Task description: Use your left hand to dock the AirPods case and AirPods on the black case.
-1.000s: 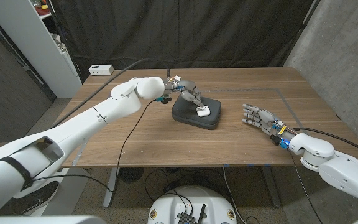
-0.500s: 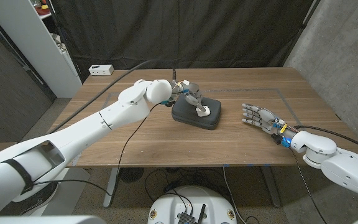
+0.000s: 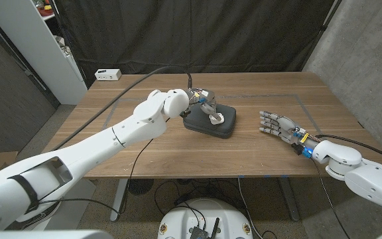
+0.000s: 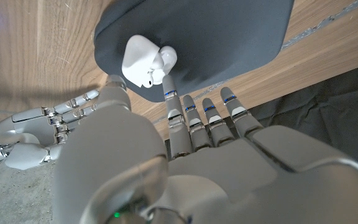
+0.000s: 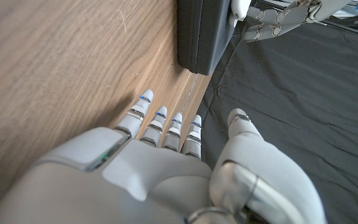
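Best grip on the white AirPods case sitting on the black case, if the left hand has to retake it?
Probably pinch the AirPods case across its narrow side edges, coming down from above. It lies on top of the black case, so its underside is blocked, and its smooth, small body likely suits a fingertip pinch. The left hand is already over it, fingertips at its edge.

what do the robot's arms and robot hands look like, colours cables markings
Both arms have glossy white rounded shells. The left arm has a thin black cable hanging loose beneath it and a black band near the shoulder. Each robot hand, left and right, is silver-grey metal with jointed fingers marked by small blue bands. The right wrist shows blue and yellow fittings.
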